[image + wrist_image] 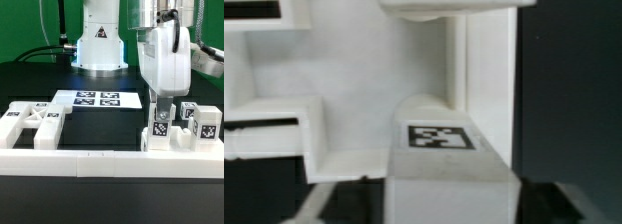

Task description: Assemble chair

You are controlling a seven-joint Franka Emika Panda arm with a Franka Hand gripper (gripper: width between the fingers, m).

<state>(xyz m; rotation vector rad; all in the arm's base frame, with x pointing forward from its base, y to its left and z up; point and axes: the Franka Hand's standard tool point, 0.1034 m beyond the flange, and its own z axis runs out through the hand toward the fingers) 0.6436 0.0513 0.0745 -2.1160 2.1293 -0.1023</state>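
I judge this the leg-placing step: my gripper (160, 112) straddles the matte white tagged chair leg (158, 133) by the black table's (100, 130) near edge. It grips the leg. Next calls for letting go of the leg.

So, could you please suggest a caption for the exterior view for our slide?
Panda gripper gripping an upright tagged chair piece beside the white border rail.

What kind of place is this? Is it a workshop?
Probably a robot lab test bench: a white robot arm at a black table, with tagged white chair parts and a marker board.
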